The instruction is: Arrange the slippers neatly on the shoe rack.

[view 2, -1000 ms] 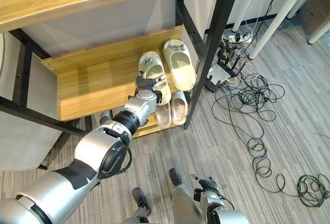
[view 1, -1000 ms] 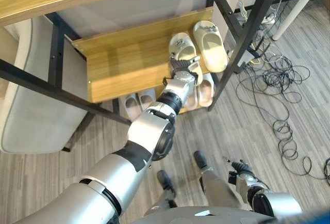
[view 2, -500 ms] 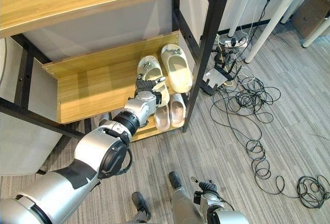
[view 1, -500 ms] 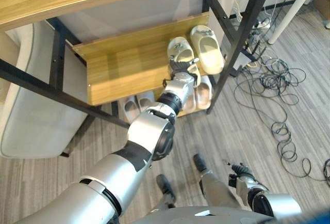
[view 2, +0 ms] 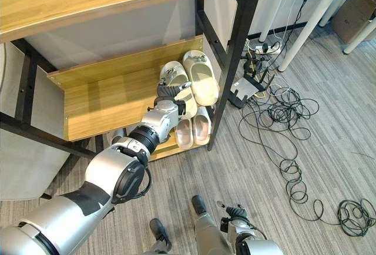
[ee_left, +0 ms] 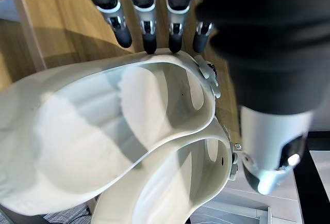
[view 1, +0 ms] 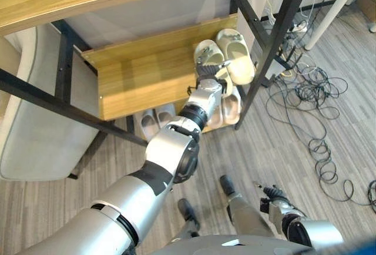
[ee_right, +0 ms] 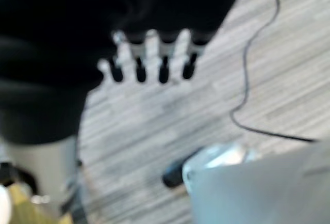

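2 slippers (view 1: 226, 58) side by side at right end of the middle shelf (view 1: 147, 73). Left hand (view 1: 208, 87) at near edge, by the left one. More slippers (view 1: 155, 117) on bottom shelf, below. Right hand (view 1: 273, 195) low, over floor (view 1: 305, 120).

Bright even light; right wrist view blurred.

No readable text for you here: no labels, numbers or signs legible on anything in view.
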